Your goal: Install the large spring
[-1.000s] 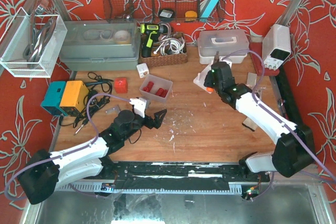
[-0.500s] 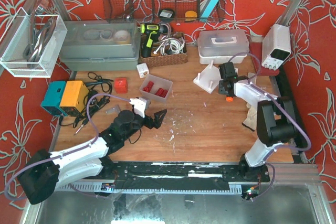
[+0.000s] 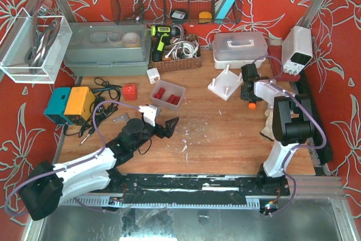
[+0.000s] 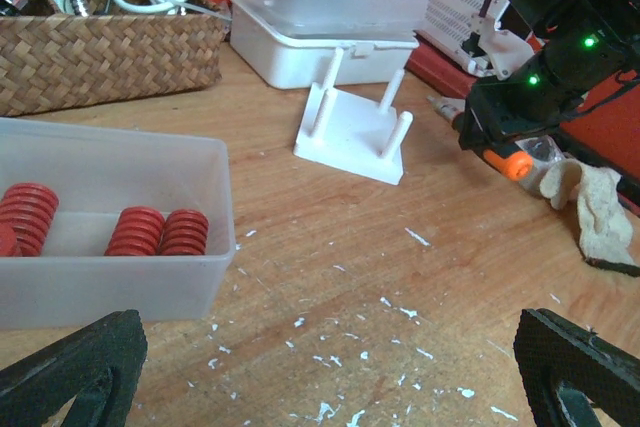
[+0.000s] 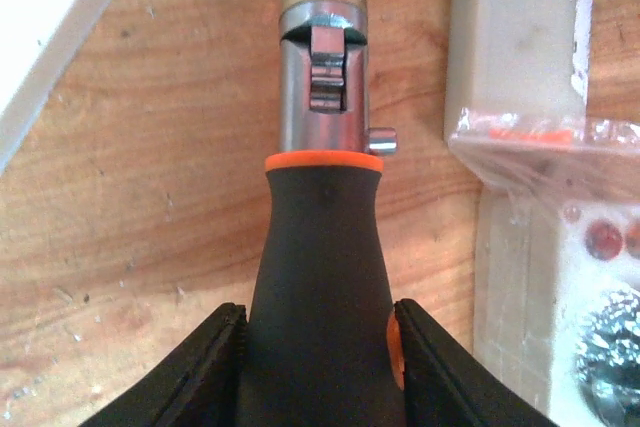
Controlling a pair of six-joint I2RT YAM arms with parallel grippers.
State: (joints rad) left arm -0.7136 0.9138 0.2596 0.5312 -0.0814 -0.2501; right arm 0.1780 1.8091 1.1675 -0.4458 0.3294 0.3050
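Both grippers are showing from above; the right gripper (image 3: 250, 97) is clamping a screwdriver (image 3: 251, 105) over the far right of the wooden table (image 3: 225, 134), just beside the white post stand (image 3: 225, 83); the left gripper (image 3: 167, 128) is hovering with its jaws spread and nothing between them, near a clear bin (image 3: 179, 90) that is holding the red springs (image 3: 165, 95); the clear bin is sitting left of the white post stand, well apart from it; a white lidded box (image 3: 240, 48) and a woven basket (image 3: 176, 60) are standing along the far edge; any lettering on the white power supply (image 3: 297, 49) is too small to read.

Through the left wrist camera, the left gripper (image 4: 325, 377) is gaping wide, its pads (image 4: 70, 367) sitting at the bottom corners; the red springs (image 4: 160, 232) are lying on their sides inside the clear bin (image 4: 120, 292); which one is the large one I cannot tell; the white post stand (image 4: 355, 132) is standing beyond with its pegs pointing up; the right arm (image 4: 550, 47), green lights glowing, is holding the screwdriver (image 4: 510, 162) low beside a crumpled rag (image 4: 590, 212).

Through the right wrist camera, the right gripper (image 5: 320, 347) is squeezing the black handle of the screwdriver (image 5: 320, 247), its fingers (image 5: 200, 377) pressing on both sides; an orange ring is meeting a steel ratchet head; a clear plastic bag (image 5: 540, 137) is lying at the right.
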